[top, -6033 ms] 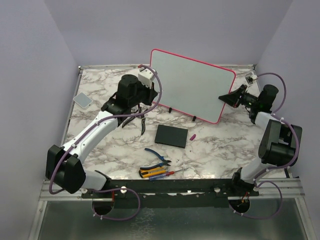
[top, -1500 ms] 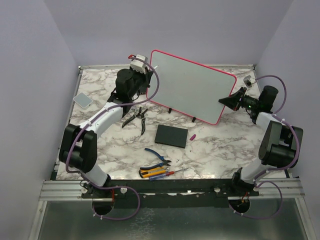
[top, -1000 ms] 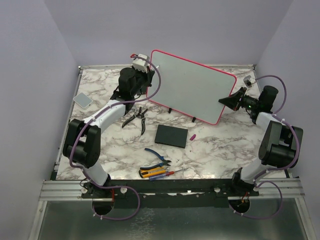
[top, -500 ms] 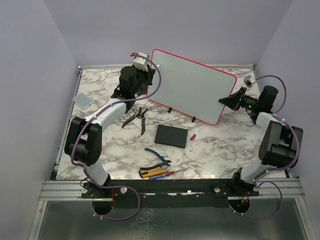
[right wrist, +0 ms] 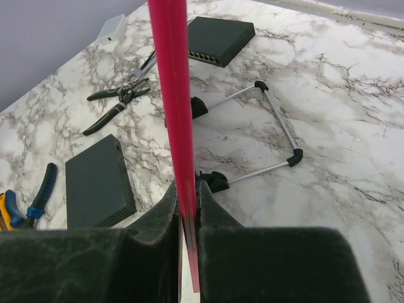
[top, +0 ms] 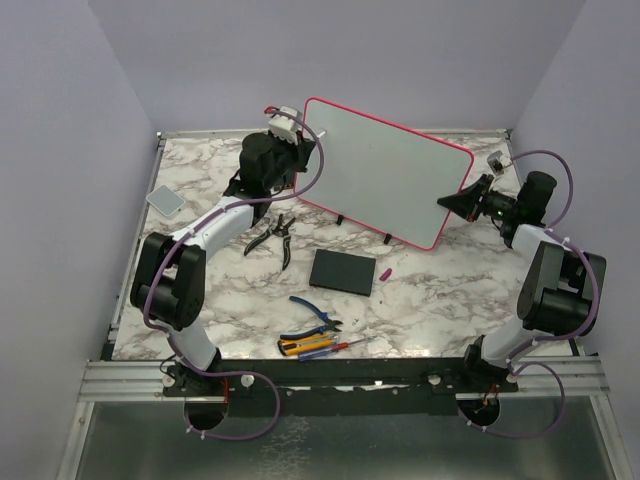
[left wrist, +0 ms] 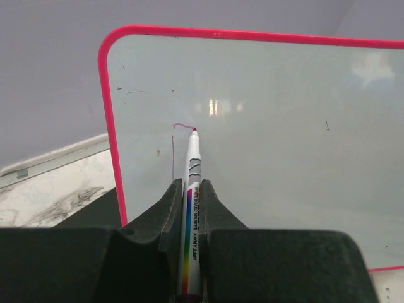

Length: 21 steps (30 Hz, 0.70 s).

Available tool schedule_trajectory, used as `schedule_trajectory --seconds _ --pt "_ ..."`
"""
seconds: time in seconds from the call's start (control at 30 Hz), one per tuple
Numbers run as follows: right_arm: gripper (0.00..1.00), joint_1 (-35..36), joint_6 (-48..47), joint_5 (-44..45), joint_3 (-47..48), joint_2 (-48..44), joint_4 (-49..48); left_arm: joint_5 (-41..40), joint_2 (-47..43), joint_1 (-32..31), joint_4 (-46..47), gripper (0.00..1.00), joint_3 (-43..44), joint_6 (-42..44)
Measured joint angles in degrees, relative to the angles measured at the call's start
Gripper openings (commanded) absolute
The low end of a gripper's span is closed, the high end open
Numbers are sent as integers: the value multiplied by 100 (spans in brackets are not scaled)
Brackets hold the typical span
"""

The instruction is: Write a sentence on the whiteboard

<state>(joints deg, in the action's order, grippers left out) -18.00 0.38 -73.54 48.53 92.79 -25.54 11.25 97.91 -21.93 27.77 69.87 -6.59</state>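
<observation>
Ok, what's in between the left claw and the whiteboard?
A marker. The left gripper pinches it and its tip meets the whiteboard beside a short pink line, seen in the left wrist view.

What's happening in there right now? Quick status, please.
Left gripper shut on marker, tip at whiteboard. Right gripper clamps its frame. Sentence: first pink strokes only. Nothing blocking.

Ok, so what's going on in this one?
The left end effector is shut on a marker, its tip at the upper left of the whiteboard. The right end effector clamps the board's pink frame, steadying it. Of the sentence, only a first thin pink stroke is down.
</observation>
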Motion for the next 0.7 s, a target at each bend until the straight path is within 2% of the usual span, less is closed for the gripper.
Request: schedule_trajectory --seconds 0.7 --pt "1 0 0 2 4 0 15 127 4 -24 -11 0 -107 160"
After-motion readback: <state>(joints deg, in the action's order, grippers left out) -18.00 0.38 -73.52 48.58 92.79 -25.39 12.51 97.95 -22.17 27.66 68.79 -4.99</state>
